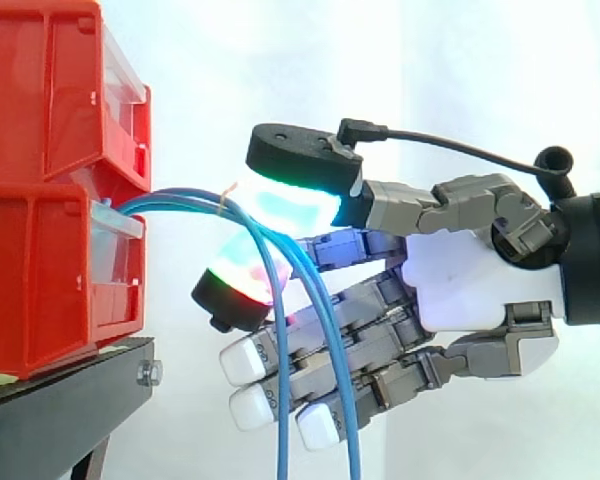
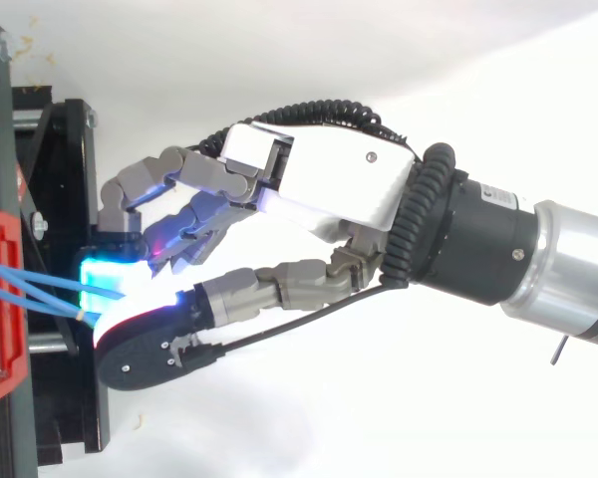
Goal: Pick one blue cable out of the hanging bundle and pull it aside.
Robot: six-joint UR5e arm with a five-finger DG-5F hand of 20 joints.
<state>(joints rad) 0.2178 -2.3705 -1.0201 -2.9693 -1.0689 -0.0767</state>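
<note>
A bundle of thin blue cables [image 1: 283,400] comes out between the stacked red bins [image 1: 40,100], arcs over and hangs down past the black stand [image 1: 60,400]. My hand [image 1: 470,280] reaches in from the right at the top of the arc. The thumb's green-cyan pad lies above the cables and a curled finger's red-green pad [image 1: 235,285] lies below, pinching blue cable between them. The other fingers stretch out behind the hanging strands. In the top view the cables [image 2: 40,284] run from the bin into the glowing pads of the hand [image 2: 329,184].
The red bins' front [image 2: 5,378] and the black stand [image 2: 70,199] sit right beside the fingertips at the left. A white curtain backs the scene, with free room to the right and below the hand.
</note>
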